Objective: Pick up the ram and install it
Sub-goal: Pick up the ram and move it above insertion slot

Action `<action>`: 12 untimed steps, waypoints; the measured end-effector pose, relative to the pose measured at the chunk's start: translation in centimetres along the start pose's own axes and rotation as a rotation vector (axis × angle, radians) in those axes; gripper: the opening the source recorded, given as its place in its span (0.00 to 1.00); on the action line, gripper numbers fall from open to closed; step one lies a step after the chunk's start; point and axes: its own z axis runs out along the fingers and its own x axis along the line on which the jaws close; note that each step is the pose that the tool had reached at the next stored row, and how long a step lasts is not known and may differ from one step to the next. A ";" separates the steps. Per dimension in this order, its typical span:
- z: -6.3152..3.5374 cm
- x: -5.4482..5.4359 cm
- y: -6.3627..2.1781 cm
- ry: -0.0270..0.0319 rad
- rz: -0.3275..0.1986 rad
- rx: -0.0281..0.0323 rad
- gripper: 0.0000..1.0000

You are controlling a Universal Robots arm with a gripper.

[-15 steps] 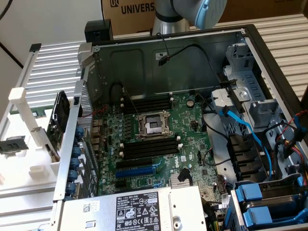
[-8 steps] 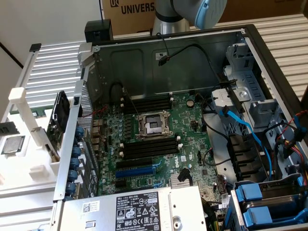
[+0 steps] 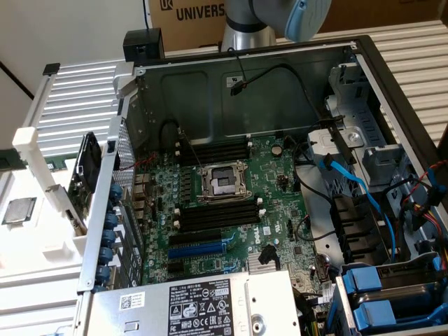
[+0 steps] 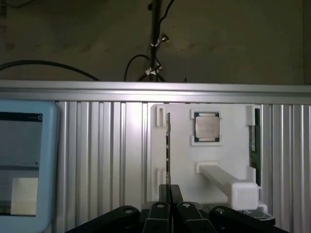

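Ram (image 4: 168,145) is in hand. It is held above the white holder (image 4: 182,160) on the slatted counter (image 4: 97,155), so the wrist cam sees it edge-on as a thin line. I take that as deliberate: top edge up, pinched from above. Fingers (image 4: 164,196) are drawn together w/ no more than a seam between them, gripping the ram. The seam lines up w/ the ram's line at one end, and I judge they are closed on it.

In the holder: a loose CPU (image 4: 206,127) just beside the ram in the wrist view, a 2nd green stick (image 4: 252,141) on the CPU's other side, and a white bar w/ end block (image 4: 242,191) near the fingers. That bar is the one I'd watch. A light-blue device (image 4: 22,155) sits well apart.

Ext. view: PC case (image 3: 210,84) lies open side up, so the black mem slots (image 3: 213,150) by the CPU socket (image 3: 222,183) face upward. They look unfilled. The case's rear wall (image 3: 120,161) stands between holder and board. A black cable (image 3: 283,66) loops across the case's inside, and blue cables (image 3: 360,189) crowd the exterior view's right.
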 end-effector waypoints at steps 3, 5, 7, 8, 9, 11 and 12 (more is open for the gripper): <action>-0.57 0.0 -0.87 -0.0007 0.000 -0.0007 0.12; -0.79 0.1 -1.34 -0.0018 0.000 -0.0011 0.12; -1.10 0.1 -2.02 -0.0035 0.000 -0.0020 0.12; -1.17 0.1 -2.22 -0.0039 0.000 -0.0023 0.12; -1.22 0.1 -2.40 -0.0043 0.000 -0.0027 0.12; -1.25 0.1 -2.69 -0.0046 0.000 -0.0033 0.12; -1.45 0.1 -2.94 -0.0045 0.000 -0.0041 0.12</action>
